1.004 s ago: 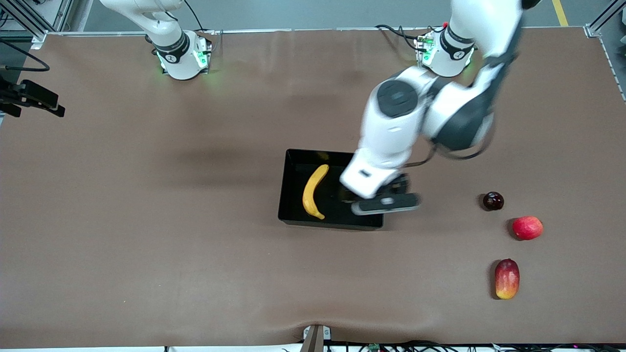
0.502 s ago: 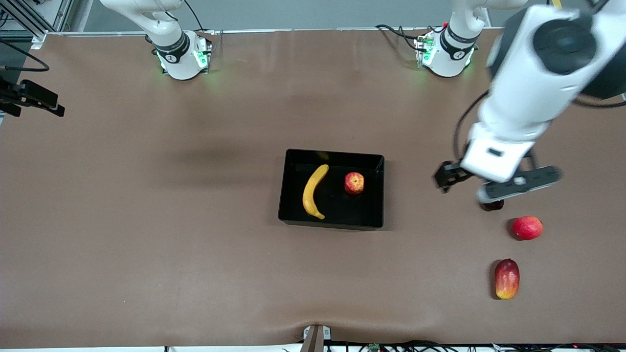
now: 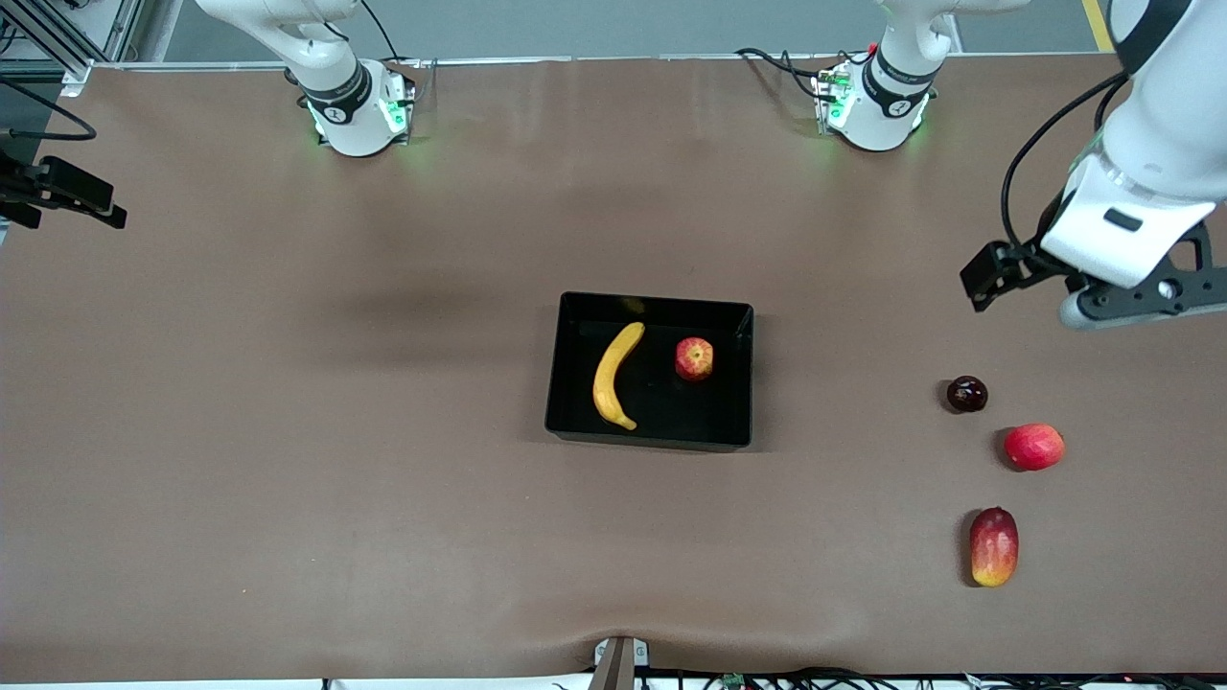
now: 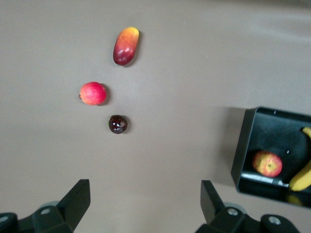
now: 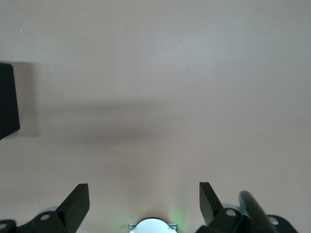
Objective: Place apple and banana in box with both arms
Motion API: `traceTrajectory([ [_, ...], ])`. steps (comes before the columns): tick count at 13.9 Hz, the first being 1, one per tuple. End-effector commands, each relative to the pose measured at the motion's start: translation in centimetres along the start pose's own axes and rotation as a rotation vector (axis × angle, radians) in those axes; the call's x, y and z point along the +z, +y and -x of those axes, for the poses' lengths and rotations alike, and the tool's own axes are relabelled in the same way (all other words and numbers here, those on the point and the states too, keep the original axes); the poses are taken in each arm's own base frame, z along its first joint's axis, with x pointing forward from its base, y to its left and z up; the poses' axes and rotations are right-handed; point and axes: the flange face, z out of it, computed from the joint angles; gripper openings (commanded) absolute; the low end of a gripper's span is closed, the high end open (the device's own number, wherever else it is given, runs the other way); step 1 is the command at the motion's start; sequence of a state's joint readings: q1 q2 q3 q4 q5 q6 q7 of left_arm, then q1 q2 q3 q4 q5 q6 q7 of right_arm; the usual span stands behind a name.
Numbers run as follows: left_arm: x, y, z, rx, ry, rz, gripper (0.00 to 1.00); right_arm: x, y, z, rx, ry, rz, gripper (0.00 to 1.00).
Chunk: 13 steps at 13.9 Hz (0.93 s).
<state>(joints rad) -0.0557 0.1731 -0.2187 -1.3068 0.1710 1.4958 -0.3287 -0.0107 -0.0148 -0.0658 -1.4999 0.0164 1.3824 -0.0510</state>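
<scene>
The black box (image 3: 566,422) sits mid-table. In it lie the yellow banana (image 3: 614,376) and, beside it toward the left arm's end, the red streaked apple (image 3: 694,358). My left gripper (image 3: 1131,302) is open and empty, high over bare table toward the left arm's end, well away from the box. Its wrist view shows its open gripper (image 4: 146,194), the box (image 4: 245,145), the apple (image 4: 267,163) and part of the banana (image 4: 302,175). My right gripper (image 5: 145,199) is open and empty, above the table near its own base; a corner of the box (image 5: 7,104) shows there.
Three loose fruits lie toward the left arm's end: a dark plum (image 3: 966,394), a plain red-pink round fruit (image 3: 1033,447) and an oblong red-yellow mango (image 3: 994,546). They also show in the left wrist view: plum (image 4: 117,124), round fruit (image 4: 93,93), mango (image 4: 126,45).
My left gripper was over the box a second ago; it has swung away toward the left arm's end, leaving the apple in the box. The right arm has not moved.
</scene>
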Motion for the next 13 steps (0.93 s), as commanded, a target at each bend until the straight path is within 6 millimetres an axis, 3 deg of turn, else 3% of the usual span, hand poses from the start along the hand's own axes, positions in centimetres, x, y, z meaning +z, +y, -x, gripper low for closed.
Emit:
traceTrajectory([
  [1,-0.4,-3.2,3.1,0.046,-0.025,0.013,1.00,-0.4,0.1,0.8,-0.008,0.002,0.012,1.00],
  [5,-0.3,-5.8,5.3,0.104,0.007,0.029,1.00,-0.4,0.2,0.8,-0.006,0.002,0.012,1.00],
  [13,0.2,-5.5,5.4,0.100,-0.003,0.110,1.00,-0.5,0.2,0.8,-0.006,0.004,0.012,1.00],
])
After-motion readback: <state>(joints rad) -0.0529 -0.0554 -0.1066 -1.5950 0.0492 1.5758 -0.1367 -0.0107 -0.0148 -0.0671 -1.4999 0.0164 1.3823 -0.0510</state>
